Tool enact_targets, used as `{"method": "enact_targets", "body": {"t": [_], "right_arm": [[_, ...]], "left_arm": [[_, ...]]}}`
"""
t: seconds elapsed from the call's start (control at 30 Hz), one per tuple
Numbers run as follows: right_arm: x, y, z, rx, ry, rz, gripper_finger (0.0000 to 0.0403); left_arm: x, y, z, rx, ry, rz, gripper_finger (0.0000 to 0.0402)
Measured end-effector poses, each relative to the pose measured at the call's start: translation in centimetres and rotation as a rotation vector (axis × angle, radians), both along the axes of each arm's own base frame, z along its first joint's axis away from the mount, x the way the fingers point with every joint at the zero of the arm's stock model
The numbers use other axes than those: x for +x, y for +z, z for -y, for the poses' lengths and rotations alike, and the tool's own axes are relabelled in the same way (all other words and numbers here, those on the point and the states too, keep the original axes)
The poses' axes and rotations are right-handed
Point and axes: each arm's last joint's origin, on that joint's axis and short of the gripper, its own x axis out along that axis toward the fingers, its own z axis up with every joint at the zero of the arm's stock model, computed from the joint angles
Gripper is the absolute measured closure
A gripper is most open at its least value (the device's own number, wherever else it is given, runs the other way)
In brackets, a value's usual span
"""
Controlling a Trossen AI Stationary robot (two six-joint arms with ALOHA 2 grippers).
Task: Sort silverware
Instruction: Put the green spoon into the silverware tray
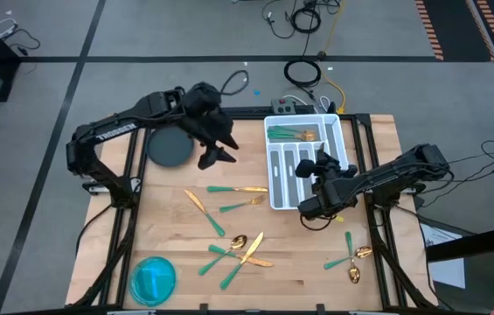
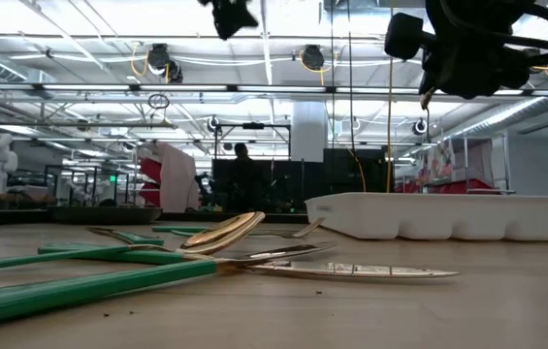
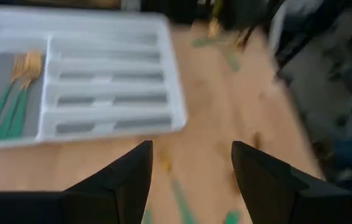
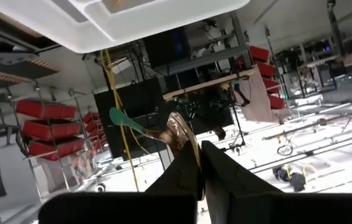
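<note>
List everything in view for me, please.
table: one, light wood, under everything
divided tray: one, white, right half of table
forks: a few, gold with green handles, tray's end compartment
loose silverware: roughly ten, gold and green, scattered on table
round plate: one, dark grey, by left arm
blue plate: one, blue, left-side corner
spoon: one, gold and green, in right hand
left hand: open, above table beside tray
right hand: shut on spoon, over tray

Left wrist view: silverware beyond the fingers is blurred, kind unreadable. Right wrist view: spoon's handle in plain view beyond the right hand's fingers.
</note>
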Motion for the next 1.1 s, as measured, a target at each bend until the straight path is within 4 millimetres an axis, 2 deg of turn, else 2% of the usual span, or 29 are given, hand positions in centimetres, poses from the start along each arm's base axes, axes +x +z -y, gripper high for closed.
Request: {"method": "enact_targets", "body": {"t": [0.23, 0.43, 0.5, 0.57, 0.7, 0.8, 0.87, 1.0, 1.1], "right_arm": [[0.2, 0.4, 0.1, -0.139, 0.049, 0.161, 0.0403], [0.1, 0.9, -0.3, -0.192, 0.091, 0.301, 0.0403], [-0.2, 1.2, -0.7, -0.192, 0.113, 0.33, 0.0403], [-0.5, 1.3, -0.9, -0.142, 0.1, 0.268, 0.0403], [-1.5, 1.3, -1.2, 0.102, -0.004, 0.17, 0.0403], [-2.5, 1.7, -1.2, 0.081, 0.046, 0.151, 0.0403], [-3.3, 2.0, -1.1, 0.097, 0.091, 0.031, 0.0403], [-4.9, 1.7, -1.5, 0.495, 0.021, -0.154, 0.0403], [-6.0, 1.2, -2.0, 0.49, 0.092, -0.228, 0.0403]], "left_arm": [[-0.4, 4.2, 1.2, -0.154, 0.078, 0.268, 0.0176], [-0.6, 7.7, 1.7, -0.201, 0.205, 0.527, 0.0176], [-0.7, 8.0, 1.9, -0.217, 0.215, 0.538, 0.0176], [-0.7, 8.0, 2.3, -0.214, 0.209, 0.543, 0.0176], [-0.5, 7.8, 2.9, -0.186, 0.202, 0.536, 0.0176], [-0.4, 7.7, 3.3, -0.148, 0.173, 0.533, 0.0176], [-0.5, 7.4, 3.6, -0.106, 0.144, 0.508, 0.0176], [-1.2, 7.0, 4.0, -0.006, 0.084, 0.465, 0.0176], [-1.8, 6.3, 4.2, 0.033, 0.059, 0.387, 0.0176]]}}
